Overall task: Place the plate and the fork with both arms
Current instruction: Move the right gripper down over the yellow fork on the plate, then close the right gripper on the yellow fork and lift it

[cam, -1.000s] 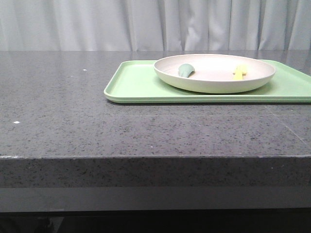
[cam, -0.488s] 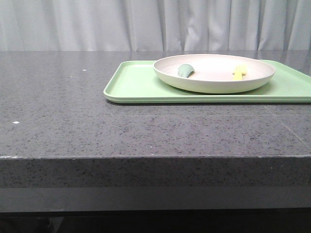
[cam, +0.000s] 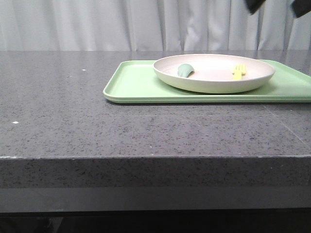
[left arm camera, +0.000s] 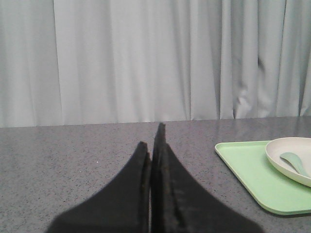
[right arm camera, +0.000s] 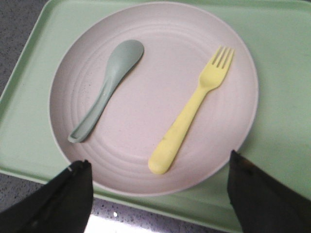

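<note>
Right wrist view: I see the right gripper [right arm camera: 158, 194] spread wide and holding nothing, above the plate [right arm camera: 146, 34], which sits on the green tray [right arm camera: 286, 58]; the fork [right arm camera: 189, 116] and a teal spoon [right arm camera: 104, 92] lie apart inside the plate. In the left wrist view I note the left gripper [left arm camera: 150, 141] with its fingers pressed together, nothing between them, over the grey table [left arm camera: 58, 150] near the tray.

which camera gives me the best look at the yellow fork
The right wrist view: it looks down on the fork, showing its whole length, tines and handle, lying in the plate beside a green spoon. The front view shows the fork only low and foreshortened over the rim. The left wrist view does not show it.
</note>
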`<state>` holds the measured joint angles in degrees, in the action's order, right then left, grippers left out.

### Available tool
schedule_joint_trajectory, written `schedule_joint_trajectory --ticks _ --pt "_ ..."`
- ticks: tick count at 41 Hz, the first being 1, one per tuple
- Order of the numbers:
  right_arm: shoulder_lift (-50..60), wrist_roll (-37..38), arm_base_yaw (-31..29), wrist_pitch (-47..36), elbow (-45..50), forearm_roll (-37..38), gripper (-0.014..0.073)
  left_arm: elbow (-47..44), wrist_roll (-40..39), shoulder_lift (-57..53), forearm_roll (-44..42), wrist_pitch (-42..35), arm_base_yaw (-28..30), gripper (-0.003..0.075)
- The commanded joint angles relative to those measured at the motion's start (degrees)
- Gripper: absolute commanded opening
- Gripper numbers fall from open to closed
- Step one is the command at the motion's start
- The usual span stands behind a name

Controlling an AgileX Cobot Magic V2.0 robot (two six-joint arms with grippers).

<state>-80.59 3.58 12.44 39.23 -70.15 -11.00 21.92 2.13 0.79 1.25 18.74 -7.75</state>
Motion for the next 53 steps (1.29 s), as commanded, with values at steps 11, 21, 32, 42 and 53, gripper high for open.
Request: schedule_joint_trajectory --ticks 11,21,32,42,53 --pt "-18.0 3.4 -0.3 9.7 -19.4 -0.3 0.0591 1.5 -0.4 0.8 0.0 -4.3 -0.5 -0.0018" --pt "-25.2 4.8 -0.3 12.3 -24.2 -0.2 0.0591 1.5 -0.4 0.8 0.0 -4.3 -0.5 -0.0018" --pt "-26.3 4.8 -0.3 13.2 -24.3 0.2 0.0591 1.5 -0.4 0.8 0.0 -4.3 -0.5 -0.0018" --pt "-26.3 4.8 -0.3 13.9 -24.3 0.2 0.0505 1.5 -0.4 0.8 0.0 -4.3 -0.5 -0.0018" --pt "-26.3 4.8 -0.3 14.2 -25.1 0.2 0.0061 1.5 -0.4 0.8 0.0 -4.3 -0.5 -0.0018"
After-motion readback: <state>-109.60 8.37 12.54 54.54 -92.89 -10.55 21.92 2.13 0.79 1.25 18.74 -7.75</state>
